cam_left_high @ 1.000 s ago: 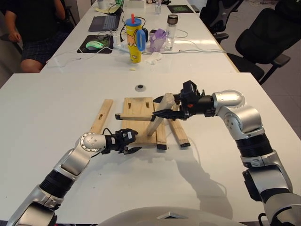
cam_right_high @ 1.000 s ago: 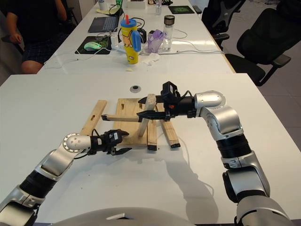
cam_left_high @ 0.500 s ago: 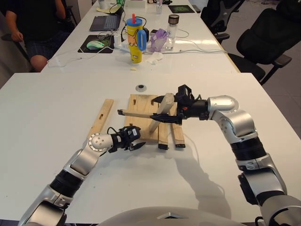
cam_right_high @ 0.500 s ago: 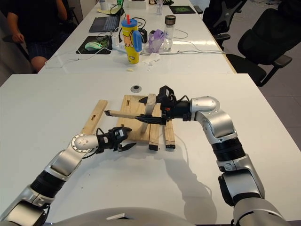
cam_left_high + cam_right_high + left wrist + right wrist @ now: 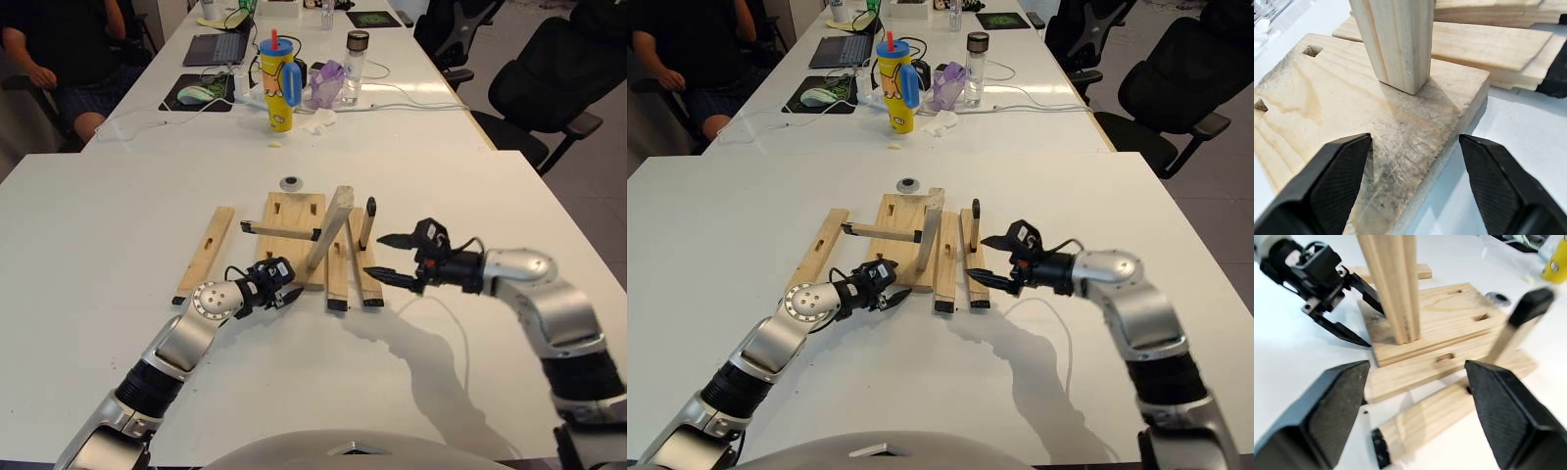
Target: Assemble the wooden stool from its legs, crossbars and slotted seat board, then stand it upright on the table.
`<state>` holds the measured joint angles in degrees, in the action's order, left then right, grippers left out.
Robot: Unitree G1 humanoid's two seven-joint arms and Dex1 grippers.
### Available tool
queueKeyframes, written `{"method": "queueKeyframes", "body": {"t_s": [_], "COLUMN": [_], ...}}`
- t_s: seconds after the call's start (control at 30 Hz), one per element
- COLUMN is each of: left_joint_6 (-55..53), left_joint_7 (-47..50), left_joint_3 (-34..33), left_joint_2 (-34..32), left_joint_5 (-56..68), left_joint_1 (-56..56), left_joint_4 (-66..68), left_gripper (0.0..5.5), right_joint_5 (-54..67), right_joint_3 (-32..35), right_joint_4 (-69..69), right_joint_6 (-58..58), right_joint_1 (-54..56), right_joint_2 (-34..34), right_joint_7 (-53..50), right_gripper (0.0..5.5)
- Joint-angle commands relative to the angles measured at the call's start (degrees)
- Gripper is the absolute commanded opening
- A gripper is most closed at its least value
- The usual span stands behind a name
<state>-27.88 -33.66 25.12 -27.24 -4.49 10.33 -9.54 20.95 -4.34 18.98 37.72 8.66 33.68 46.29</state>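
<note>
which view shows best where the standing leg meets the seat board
The left wrist view: the pale square wooden leg meets the flat slotted wooden seat board close up, unobstructed. The right wrist view shows it farther off; the eye views, small and tilted.

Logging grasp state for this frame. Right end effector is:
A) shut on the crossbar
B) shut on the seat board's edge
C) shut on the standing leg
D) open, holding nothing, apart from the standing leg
D: the right end effector has its fingers spread with nothing between them, and it sits off to the right of the standing leg, which stands on the seat board.
</note>
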Motion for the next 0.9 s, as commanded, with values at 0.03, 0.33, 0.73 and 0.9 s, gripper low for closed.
{"method": "queueKeyframes", "body": {"t_s": [0.03,0.33,0.73,0.9], "left_joint_6": [-9.71,-12.95,-15.87,-15.87], "left_joint_7": [-1.96,-2.21,0.0,2.74], "left_joint_3": [6.57,8.94,7.22,4.84], "left_joint_2": [0.11,3.7,6.62,8.22], "left_joint_5": [-2.03,-3.19,-3.1,-3.39], "left_joint_1": [-5.62,-3.61,-3.17,-3.27], "left_joint_4": [5.12,3.47,1.24,1.33], "left_gripper": [3.34,3.34,3.34,3.34], "right_joint_5": [-1.55,-7.75,-13.79,-14.86], "right_joint_3": [-1.22,-7.07,-13.88,-14.92], "right_joint_4": [3.82,8.6,13.37,12.49], "right_joint_6": [8.14,22.33,36.2,37.39], "right_joint_1": [-2.03,-2.96,-4.24,-4.39], "right_joint_2": [-9.82,-20.43,-19.15,-15.91], "right_joint_7": [-14.65,-33.87,-41.88,-41.16], "right_gripper": [3.6,3.6,3.6,3.6]}}
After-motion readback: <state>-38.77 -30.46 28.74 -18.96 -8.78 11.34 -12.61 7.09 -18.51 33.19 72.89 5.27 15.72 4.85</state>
